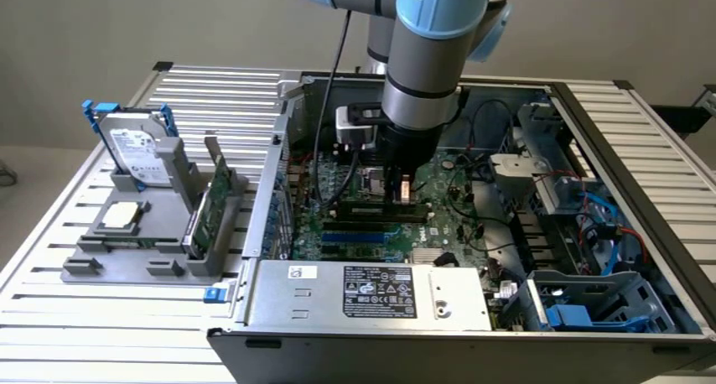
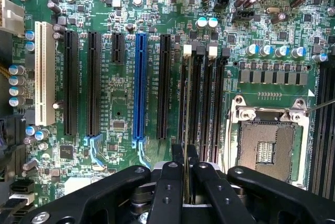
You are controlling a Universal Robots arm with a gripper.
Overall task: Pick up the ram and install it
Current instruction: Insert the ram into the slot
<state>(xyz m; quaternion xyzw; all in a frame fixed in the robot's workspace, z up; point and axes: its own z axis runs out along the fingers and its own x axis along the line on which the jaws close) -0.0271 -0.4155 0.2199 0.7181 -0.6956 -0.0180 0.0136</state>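
Wrist view: claw [image 2: 184, 167] clamps the ram [image 2: 183, 148], a thin edge-on sliver above black slots [image 2: 201, 103]; exterior view adds a rack [image 1: 146, 265] at nine o'clock.

A plain beige wall [image 1: 112, 23] stands behind the ribbed silver metal table [image 1: 112, 334].

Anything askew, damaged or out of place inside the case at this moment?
Nothing stands out. The gripper is shut on the ram, which is seen edge-on, upright and in line with the black memory slots. The motherboard shows no visible damage.
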